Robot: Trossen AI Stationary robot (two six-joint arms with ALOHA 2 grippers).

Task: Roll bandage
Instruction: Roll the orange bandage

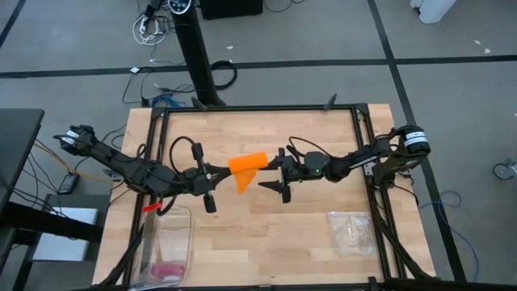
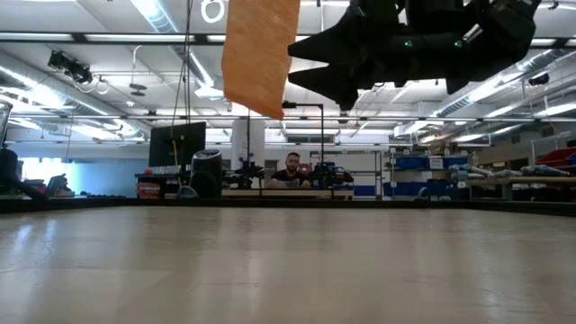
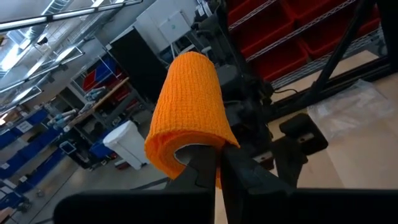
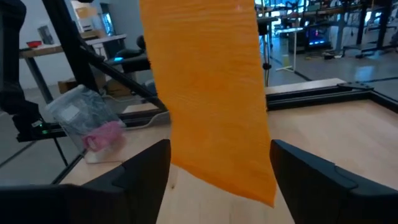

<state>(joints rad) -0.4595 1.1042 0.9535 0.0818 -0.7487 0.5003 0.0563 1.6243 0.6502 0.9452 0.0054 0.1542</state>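
Observation:
The orange bandage is partly wound into a roll, with a loose tail, held up over the middle of the table. Its free lower end hangs well clear of the tabletop. My left gripper reaches in level from the table's left and is shut on the bandage's upper part. My right gripper comes in level from the right and is open. Its two fingers stand on either side of the hanging strip; I see no touch. My left gripper pinches the bandage's upper end between its two shut fingers. There the cloth is wound in layers into a roll at the fingertips. The fingers lie level, coming from the table's left. The rest of the strip hangs slack below, lifted clear of the table.
A clear plastic zip bag lies near the table's front right. At the front left stands a clear container with a small pink bundle in it. A dark metal frame runs around the tabletop. Bare wood lies under the grippers.

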